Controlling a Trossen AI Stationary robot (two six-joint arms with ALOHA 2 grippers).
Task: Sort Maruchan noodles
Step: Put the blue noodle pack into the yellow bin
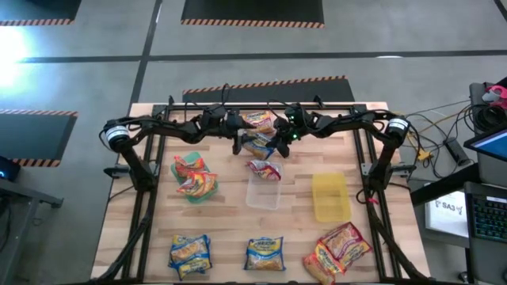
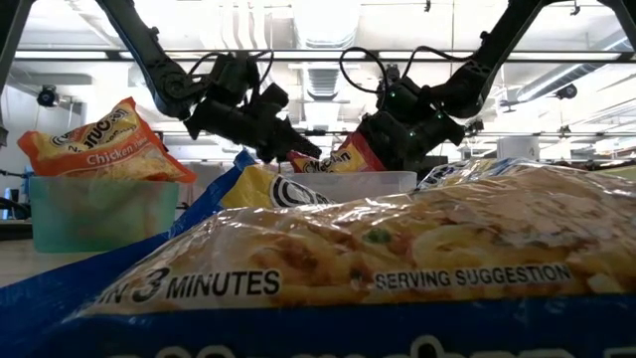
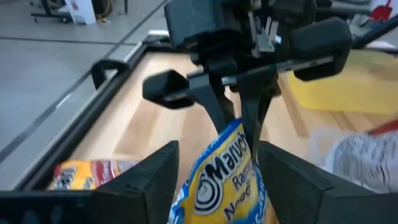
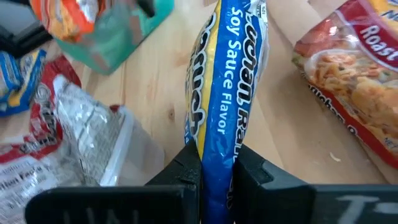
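Observation:
A blue-yellow Maruchan packet [image 1: 257, 146] hangs in the air between my two grippers, over the far middle of the table. My right gripper [image 4: 214, 162] is shut on it. My left gripper [image 3: 217, 180] is open, one finger on each side of the same packet [image 3: 224, 177]; whether they touch it I cannot tell. An orange packet [image 1: 257, 120] lies just beyond them. The green bin [image 1: 194, 190] holds orange and red packets. A red packet [image 1: 265, 169] leans over the clear bin's [image 1: 264, 196] far rim. My right gripper pinches the blue-yellow packet between its two fingers at one thin end [image 4: 216, 146]. The fingers [image 3: 249, 115] come in at a slant, well tilted toward the side. The packet is lifted clear of the table and stretches away from the fingers, edge-on to the wrist camera.
The yellow bin [image 1: 330, 196] stands right of the clear one. Along the near edge lie two blue packets [image 1: 190, 252] [image 1: 265, 253] and red-orange packets [image 1: 341, 249]. One near blue packet [image 2: 397, 268] fills the low view. Bare wood shows between the bins and the near row.

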